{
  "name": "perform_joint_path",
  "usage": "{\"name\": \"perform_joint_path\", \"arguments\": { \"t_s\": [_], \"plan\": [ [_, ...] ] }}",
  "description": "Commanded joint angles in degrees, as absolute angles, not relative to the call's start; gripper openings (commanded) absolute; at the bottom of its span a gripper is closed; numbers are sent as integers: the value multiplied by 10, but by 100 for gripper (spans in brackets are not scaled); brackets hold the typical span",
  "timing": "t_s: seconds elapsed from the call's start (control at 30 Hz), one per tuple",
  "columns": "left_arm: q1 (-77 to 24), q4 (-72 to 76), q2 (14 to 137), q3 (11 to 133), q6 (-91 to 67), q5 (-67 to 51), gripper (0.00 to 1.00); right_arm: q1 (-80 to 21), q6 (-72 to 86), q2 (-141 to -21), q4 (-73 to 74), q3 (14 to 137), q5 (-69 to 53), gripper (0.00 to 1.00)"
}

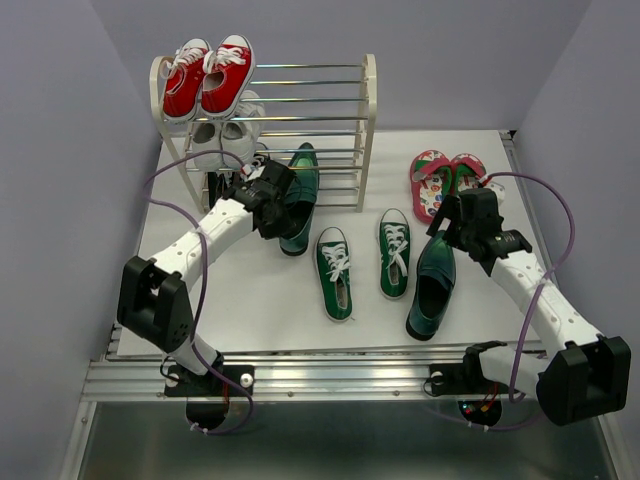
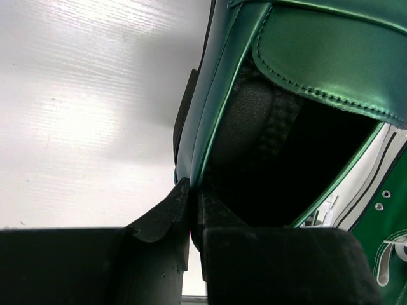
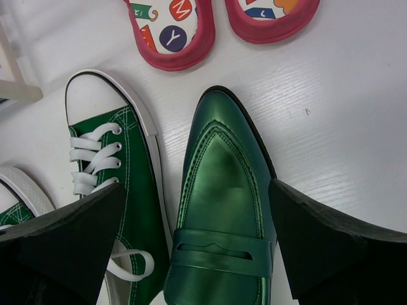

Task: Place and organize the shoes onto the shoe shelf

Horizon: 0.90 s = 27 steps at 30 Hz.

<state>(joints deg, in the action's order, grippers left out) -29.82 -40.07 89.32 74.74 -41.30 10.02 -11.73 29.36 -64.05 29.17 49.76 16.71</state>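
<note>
Leather looks glossy, stiffish, likely slick, so grab the rim | left claw (image 2: 194, 203) pinching one loafer (image 1: 305, 178) by its wall, beside the shelf (image 1: 368, 120) | right claw (image 3: 197, 213) spread over other loafer (image 3: 219, 184) on tabletop (image 1: 260, 300)

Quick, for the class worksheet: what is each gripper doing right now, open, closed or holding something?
Left gripper: closed, pinching the side wall of a green loafer.
Right gripper: open, holding nothing, fingers either side of the other loafer.

pale lavender walls (image 1: 60, 100) enclose a white table (image 1: 250, 300) (glossy, wood-grained) on three sides.
</note>
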Motion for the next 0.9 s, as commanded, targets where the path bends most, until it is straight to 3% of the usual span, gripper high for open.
{"name": "perform_joint_path", "arguments": {
  "t_s": [0.0,0.87],
  "plan": [
    [-284,-363,871,788,-409,117,0,-119,287,-626,280,497,174,100],
    [-249,-373,939,877,-404,128,0,-119,287,-624,280,495,176,100]
  ]
}}
